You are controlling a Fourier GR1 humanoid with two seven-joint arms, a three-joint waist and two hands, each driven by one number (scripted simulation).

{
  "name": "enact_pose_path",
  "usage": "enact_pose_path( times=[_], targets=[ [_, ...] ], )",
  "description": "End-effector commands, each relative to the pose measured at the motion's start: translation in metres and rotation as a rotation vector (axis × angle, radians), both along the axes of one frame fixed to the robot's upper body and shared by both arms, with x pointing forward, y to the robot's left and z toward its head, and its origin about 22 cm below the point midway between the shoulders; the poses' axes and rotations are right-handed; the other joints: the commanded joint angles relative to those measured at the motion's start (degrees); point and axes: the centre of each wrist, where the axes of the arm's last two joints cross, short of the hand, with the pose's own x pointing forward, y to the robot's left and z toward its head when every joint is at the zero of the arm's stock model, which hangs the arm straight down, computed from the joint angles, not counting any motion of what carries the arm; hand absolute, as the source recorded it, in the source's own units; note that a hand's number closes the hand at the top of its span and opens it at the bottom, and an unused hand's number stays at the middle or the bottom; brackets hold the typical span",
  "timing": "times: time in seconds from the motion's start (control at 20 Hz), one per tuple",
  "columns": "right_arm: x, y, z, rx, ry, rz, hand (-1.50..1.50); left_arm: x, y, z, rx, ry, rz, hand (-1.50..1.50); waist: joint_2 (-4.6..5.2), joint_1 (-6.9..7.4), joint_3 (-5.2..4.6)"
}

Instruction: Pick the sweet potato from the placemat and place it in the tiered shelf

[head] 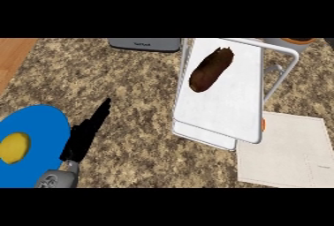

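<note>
The brown sweet potato (210,69) lies on the top tier of the white tiered shelf (225,114), toward its far end. No hand touches it. The pale grey placemat (287,152) lies flat to the shelf's right and nearer me, with nothing on it. My left hand (85,134) stretches over the counter left of the shelf, fingers straight and pointing away from me, holding nothing. My right hand does not show.
A blue plate (39,132) with a yellow fruit (14,148) sits at the lower left. A grey appliance (145,44) stands at the far edge. An orange-rimmed pot (297,41) shows at the far right. Wooden floor lies beyond the counter's left edge.
</note>
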Motion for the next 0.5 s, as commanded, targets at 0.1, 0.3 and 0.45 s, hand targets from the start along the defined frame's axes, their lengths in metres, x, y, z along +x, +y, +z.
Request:
enact_pose_path(
  times=[0.1,0.3,0.45],
  targets=[
    [-0.016,-0.054,0.009,-0.014,-0.052,-0.009,-1.50,0.003,0.000,0.003,-0.005,-0.007,-0.014,0.00,0.98,1.75,0.12],
    [-0.024,-0.076,-0.003,-0.031,-0.072,0.016,-1.50,0.007,-0.006,0.008,-0.008,-0.033,-0.022,0.00,1.21,1.98,0.22],
    [-0.027,-0.082,0.004,-0.045,-0.102,0.054,-1.50,0.006,-0.014,0.000,-0.003,-0.027,-0.040,0.00,1.57,2.13,0.21]
  ],
)
